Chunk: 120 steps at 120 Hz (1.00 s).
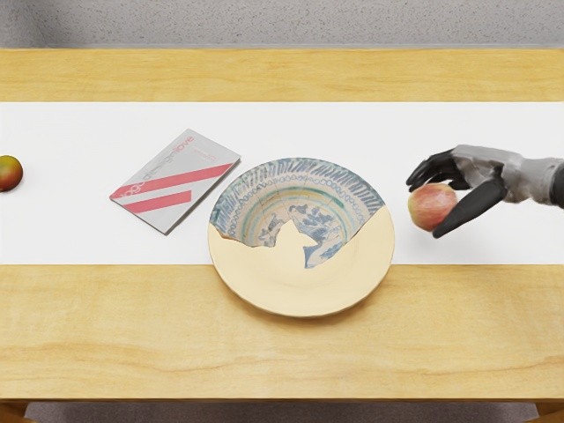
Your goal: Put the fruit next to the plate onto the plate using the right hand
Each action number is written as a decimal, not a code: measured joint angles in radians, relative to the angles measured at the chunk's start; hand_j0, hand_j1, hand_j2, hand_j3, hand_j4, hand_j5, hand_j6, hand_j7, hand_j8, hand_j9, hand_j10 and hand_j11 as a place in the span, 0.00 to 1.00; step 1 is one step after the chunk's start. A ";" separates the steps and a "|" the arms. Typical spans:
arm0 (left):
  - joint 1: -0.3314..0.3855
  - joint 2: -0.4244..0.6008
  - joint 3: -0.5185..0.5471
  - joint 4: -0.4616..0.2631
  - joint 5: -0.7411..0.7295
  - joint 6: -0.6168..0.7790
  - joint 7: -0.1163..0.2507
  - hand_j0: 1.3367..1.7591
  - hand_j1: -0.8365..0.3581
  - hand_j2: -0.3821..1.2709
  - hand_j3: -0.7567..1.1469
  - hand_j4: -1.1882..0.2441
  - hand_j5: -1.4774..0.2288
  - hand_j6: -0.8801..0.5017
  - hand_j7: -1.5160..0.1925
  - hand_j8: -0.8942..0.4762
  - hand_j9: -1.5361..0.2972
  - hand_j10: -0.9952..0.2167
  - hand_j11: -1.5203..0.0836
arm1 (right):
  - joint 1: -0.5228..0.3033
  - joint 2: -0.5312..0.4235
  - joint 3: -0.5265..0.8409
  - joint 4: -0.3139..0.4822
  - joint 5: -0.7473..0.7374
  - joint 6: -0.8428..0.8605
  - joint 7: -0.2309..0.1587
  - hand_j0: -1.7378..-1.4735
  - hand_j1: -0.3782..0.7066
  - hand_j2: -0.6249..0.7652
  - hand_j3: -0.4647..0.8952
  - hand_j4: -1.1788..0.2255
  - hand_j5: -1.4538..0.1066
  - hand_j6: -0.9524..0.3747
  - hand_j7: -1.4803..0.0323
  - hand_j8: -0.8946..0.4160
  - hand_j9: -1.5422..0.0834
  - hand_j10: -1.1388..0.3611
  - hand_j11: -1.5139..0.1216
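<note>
My right robot hand (465, 179) sits at the right of the frame, its arm coming in from the right edge. Its dark fingers (428, 169) curl over the top of a red-yellow apple (431, 206) and the thumb (472, 210) presses along the apple's right side, so I read it as closed around the fruit. I cannot tell whether the apple is lifted or resting on the surface. It sits just right of the plate (300, 298), not on it. The plate is in the middle of the frame, blue-patterned in its upper part and plain tan lower down. Left of it lies a grey booklet (174, 181) with red stripes. 1 more fruit (8, 173) shows at the far left edge. The booklet and that fruit rest on a white strip (352, 123) across the wooden desk (264, 348), the plate only partly.
</note>
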 joint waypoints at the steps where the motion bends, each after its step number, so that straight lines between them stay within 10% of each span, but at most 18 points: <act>1: 0.000 0.000 0.000 0.000 0.000 0.000 0.000 0.76 0.75 0.26 0.40 0.66 0.68 0.46 0.70 0.47 0.66 0.62 0.75 | 0.000 -0.001 0.005 0.000 0.009 0.008 0.000 0.31 0.43 0.57 0.34 0.44 0.45 0.38 0.49 0.43 0.49 0.43 0.46; 34: 0.000 0.000 0.000 0.000 0.000 0.000 0.000 0.76 0.75 0.26 0.40 0.66 0.68 0.46 0.70 0.47 0.66 0.62 0.75 | 0.029 0.093 0.065 0.006 0.092 0.128 -0.002 0.30 0.43 0.57 0.34 0.44 0.46 0.37 0.50 0.42 0.49 0.43 0.46; 120: 0.000 0.000 0.000 0.000 0.000 0.000 0.000 0.76 0.75 0.26 0.40 0.66 0.68 0.46 0.70 0.47 0.66 0.62 0.75 | 0.130 0.510 -0.030 -0.049 -0.464 0.127 -0.039 0.30 0.44 0.57 0.34 0.45 0.45 0.37 0.50 0.43 0.49 0.44 0.46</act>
